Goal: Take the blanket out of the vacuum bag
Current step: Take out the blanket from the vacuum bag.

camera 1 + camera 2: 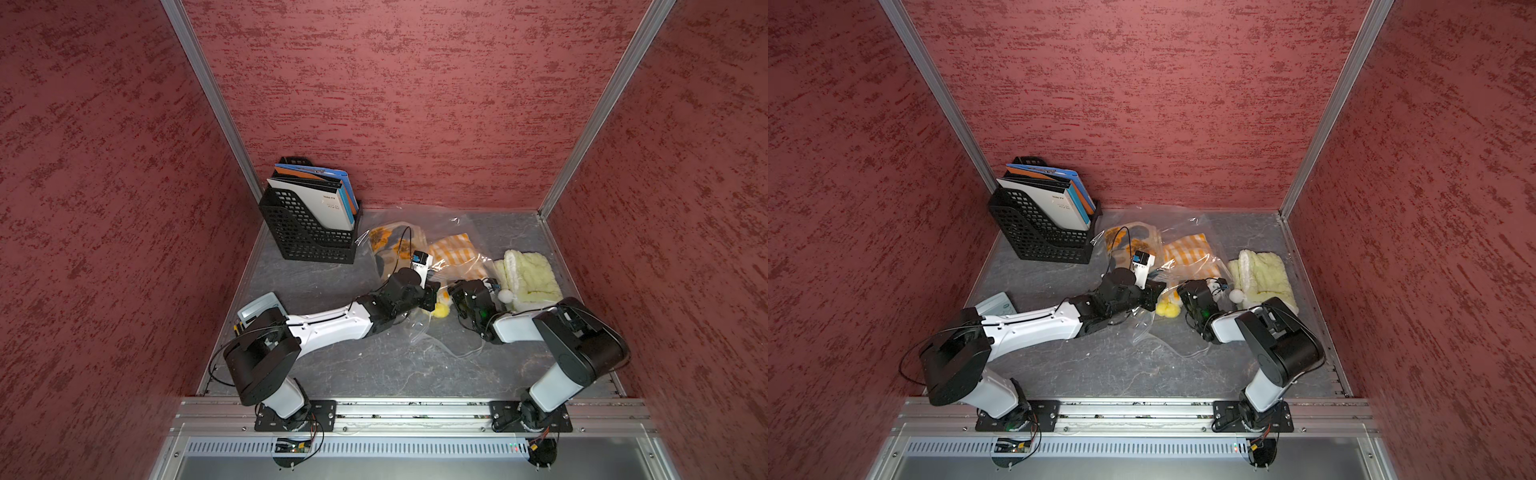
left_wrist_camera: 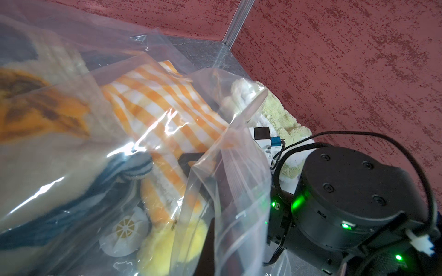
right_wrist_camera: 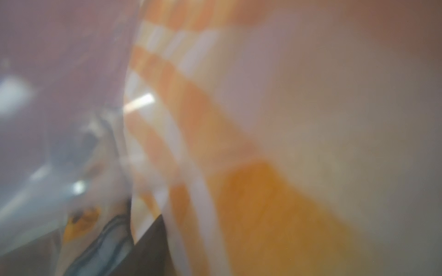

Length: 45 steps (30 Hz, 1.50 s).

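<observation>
The vacuum bag, clear and crinkly, lies at the back middle of the table. Through its plastic show an orange-and-white checked blanket, a sunflower-print blanket and the round white valve. Yellow pompoms lie at the bag's mouth. My left gripper is shut on the bag's mouth edge, and the plastic rises from it. My right gripper reaches into the mouth against the checked blanket. Its wrist view is blurred and only one dark finger shows.
A pale yellow fluffy blanket with a white ball lies outside the bag beside the right wall. A black mesh file holder with books stands back left. A grey device lies under my left arm.
</observation>
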Available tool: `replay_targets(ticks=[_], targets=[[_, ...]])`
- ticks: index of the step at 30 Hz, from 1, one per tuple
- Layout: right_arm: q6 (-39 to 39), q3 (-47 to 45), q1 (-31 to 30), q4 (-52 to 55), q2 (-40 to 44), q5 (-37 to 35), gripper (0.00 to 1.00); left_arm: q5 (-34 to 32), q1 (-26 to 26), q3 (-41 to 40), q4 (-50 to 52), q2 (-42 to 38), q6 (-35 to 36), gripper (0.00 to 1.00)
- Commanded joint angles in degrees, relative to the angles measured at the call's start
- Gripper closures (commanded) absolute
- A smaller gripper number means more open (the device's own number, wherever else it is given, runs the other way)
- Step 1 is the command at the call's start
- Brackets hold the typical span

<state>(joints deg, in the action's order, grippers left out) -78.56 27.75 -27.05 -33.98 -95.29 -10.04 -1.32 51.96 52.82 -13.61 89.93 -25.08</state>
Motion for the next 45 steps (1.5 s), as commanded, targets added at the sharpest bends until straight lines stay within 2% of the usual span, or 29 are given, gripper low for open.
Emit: replay_targets(ticks=[1,5,14,22,33,40,45], targets=[[-0.34,-0.59,1.08,-1.87,-1.79,-0.7,0.57,0.74,-0.72,-1.1,-2.27,-0.98,0.82,1.0],[1.52,-0.3,1.47,-2.56,-1.75,-0.6,0.79,1.23,-1.1,-0.99,-2.17,-0.84,0.67,1.0],[8.76,-0.14,2.17,3.88,9.51,1.58,0.99,-0.57,-1.17,0.92,-0.64,-0.22,0.82,1.0],[7.93,-2.55,2.68,10.41,20.2,7.29,1.0,-4.81,-1.43,3.57,0.46,0.75,0.17,1.0],[6.23,-11.26,2.73,24.02,40.53,14.39,1.0,-5.85,-1.19,5.8,0.5,3.65,-0.43,1.0],[7.95,-12.11,2.7,34.32,53.48,20.66,1.0,-6.55,-0.99,5.61,-0.37,5.77,-1.08,1.0],[9.36,-10.34,2.69,40.65,59.82,24.13,1.0,-7.68,-1.12,5.85,-0.14,6.75,-0.98,1.0]])
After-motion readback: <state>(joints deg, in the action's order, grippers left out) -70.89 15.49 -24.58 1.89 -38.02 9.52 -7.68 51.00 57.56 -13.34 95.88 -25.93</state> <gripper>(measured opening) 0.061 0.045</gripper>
